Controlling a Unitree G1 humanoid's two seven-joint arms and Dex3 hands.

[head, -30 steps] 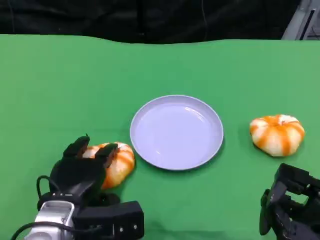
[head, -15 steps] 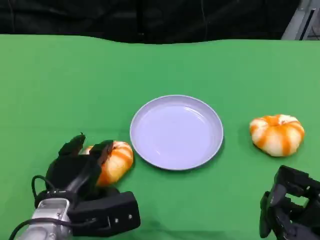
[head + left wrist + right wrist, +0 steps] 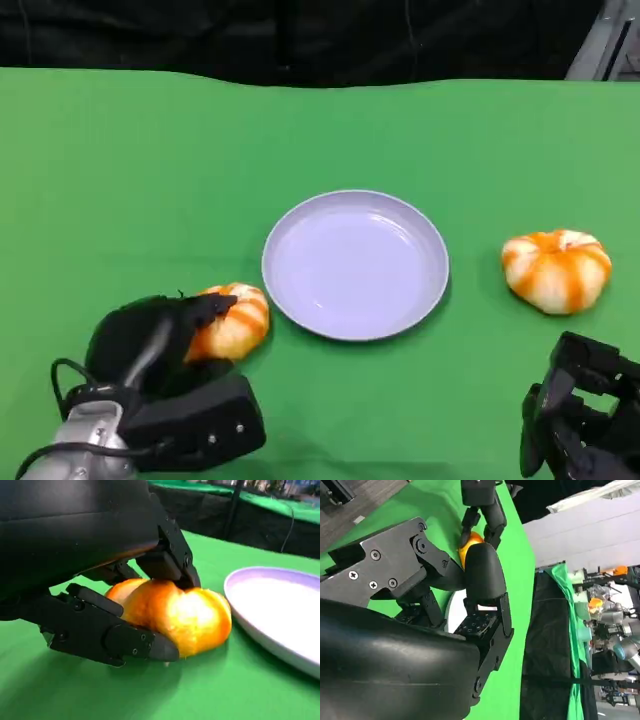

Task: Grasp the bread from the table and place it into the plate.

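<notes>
The left robot hand [image 3: 160, 335] is at the near left of the green cloth worktop [image 3: 150, 170]. Its black fingers [image 3: 125, 640] wrap round the round orange & white striped bread roll [image 3: 232, 320], one finger on either side of it, so it is grasping the roll. From the left wrist view the roll looks like it sits on the cloth, w/ the fingers pressed on both sides. The roll is just beside the near left edge of the round pale purple plate [image 3: 355, 264], close but not touching.

The plate sits in the middle of the worktop.

A 2nd orange & white striped bread roll [image 3: 556, 269] lies to the right of the plate, well apart from it, w/ nothing touching it.

The right robot hand [image 3: 580, 420] is at the near right corner, near that 2nd roll but apart from it. In the right wrist view its fingers [image 3: 480, 575] are curled in on nothing, so it is clenched.
</notes>
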